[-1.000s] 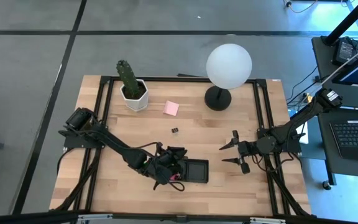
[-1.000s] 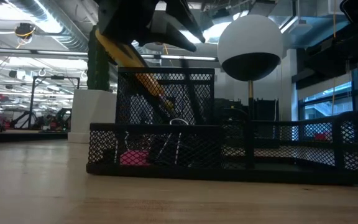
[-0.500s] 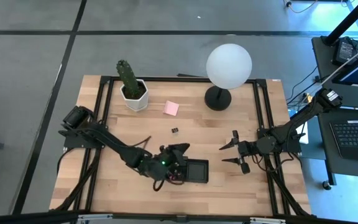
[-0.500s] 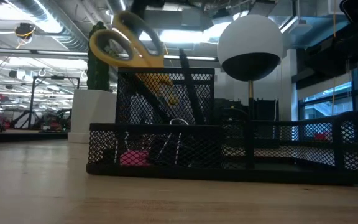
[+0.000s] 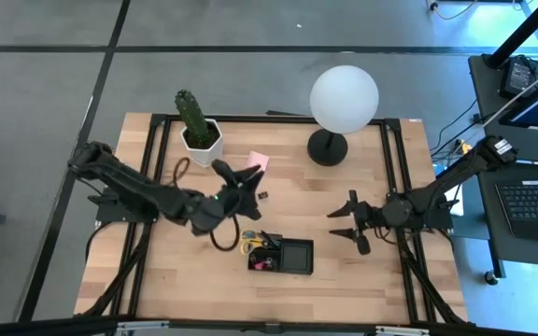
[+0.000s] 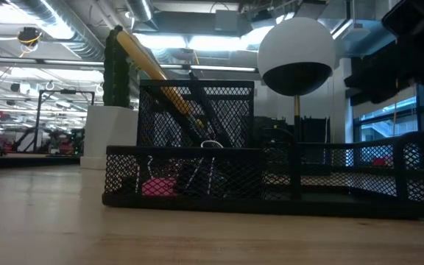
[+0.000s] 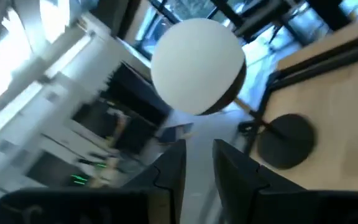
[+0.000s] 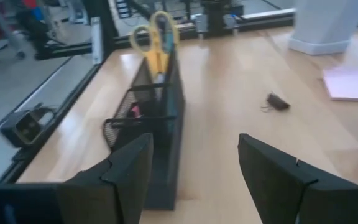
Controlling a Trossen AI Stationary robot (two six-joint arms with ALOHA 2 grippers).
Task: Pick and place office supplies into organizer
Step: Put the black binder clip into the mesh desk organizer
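The yellow-handled scissors (image 5: 250, 245) stand in the tall compartment at the left end of the black mesh organizer (image 5: 286, 255), blades down, handles (image 6: 147, 65) leaning out over its rim. My left gripper (image 5: 239, 173) hangs high above the table, left of the pink sticky-note pad (image 5: 260, 161). It points level toward the lamp, its fingers (image 7: 173, 168) a little apart with nothing between them. A small black binder clip (image 5: 262, 195) lies on the wood. My right gripper (image 5: 344, 222) waits open, right of the organizer (image 8: 157, 118).
A potted cactus (image 5: 197, 126) stands at the far left of the table. A white globe lamp (image 5: 344, 98) on a round black base stands at the far right. A pink item (image 6: 160, 185) lies in the organizer's low tray. The binder clip lies between the organizer and the pad.
My left gripper has come off the scissors, risen well clear of the organizer and swung toward the table's far edge, rolling about its own axis. The scissors stay in the tall compartment; their handles have turned and now lean edge-on over the rim.
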